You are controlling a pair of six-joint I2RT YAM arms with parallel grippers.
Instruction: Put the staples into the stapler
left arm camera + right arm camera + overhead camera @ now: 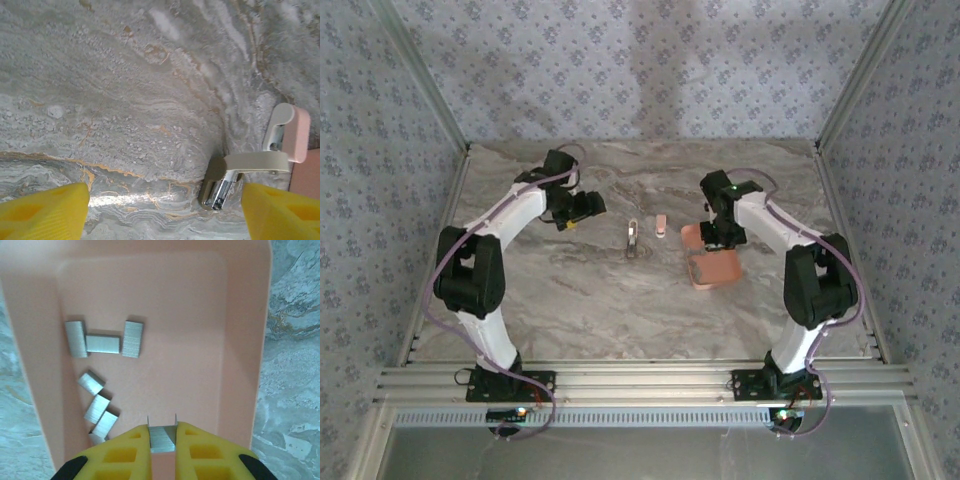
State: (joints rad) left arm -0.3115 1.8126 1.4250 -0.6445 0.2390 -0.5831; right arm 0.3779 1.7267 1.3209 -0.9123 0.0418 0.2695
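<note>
The stapler (661, 228) is the opened whitish and dark piece with a shiny metal rail, lying on the marble table left of the salmon tray (718, 270); the left wrist view has the stapler (294, 134) at the lower right. My right gripper (162, 432) hangs over the tray (240, 340), shut on one silver staple strip (163, 440) with its legs pointing up. Several more staple strips (102, 344) lie loose along the tray's left side. My left gripper (162, 215) is open above bare table, left of the stapler.
A tiny pale pink piece over a white base lies on the table (570, 290) beside the stapler, close to my left gripper's right finger (280, 210); from above this piece (633, 238) sits mid-table. Aluminium posts frame the table's edges.
</note>
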